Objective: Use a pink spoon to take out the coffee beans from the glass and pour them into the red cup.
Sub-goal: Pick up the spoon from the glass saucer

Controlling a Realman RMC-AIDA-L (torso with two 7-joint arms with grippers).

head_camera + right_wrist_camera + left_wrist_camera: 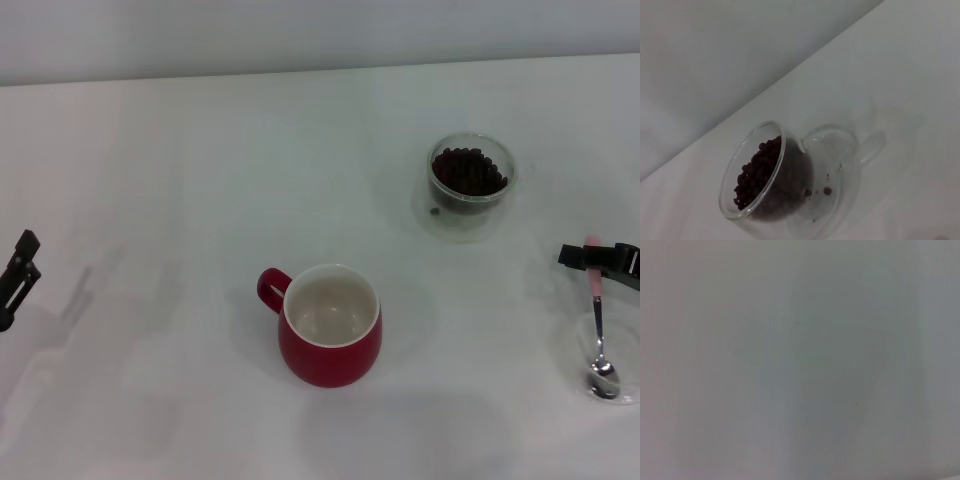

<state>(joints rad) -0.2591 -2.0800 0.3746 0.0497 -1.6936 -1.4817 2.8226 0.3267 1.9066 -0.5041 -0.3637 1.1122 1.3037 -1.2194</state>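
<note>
Left wrist view: a bare pale surface and nothing else

We saw only a plain, pale grey-white surface (800,360) that filled the whole left wrist view, with no edge, object or finger showing on it. A softly darker, greyer band ran down the middle part of the view, and the far sides looked a little lighter, one with a faint pinkish tint. We could not tell what cast that shading.

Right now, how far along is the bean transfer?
Barely begun. The red cup looks empty, and the coffee beans still fill the glass. The right gripper is at the pink spoon handle. Left gripper idles at the edge. All scooping and pouring remain.
</note>
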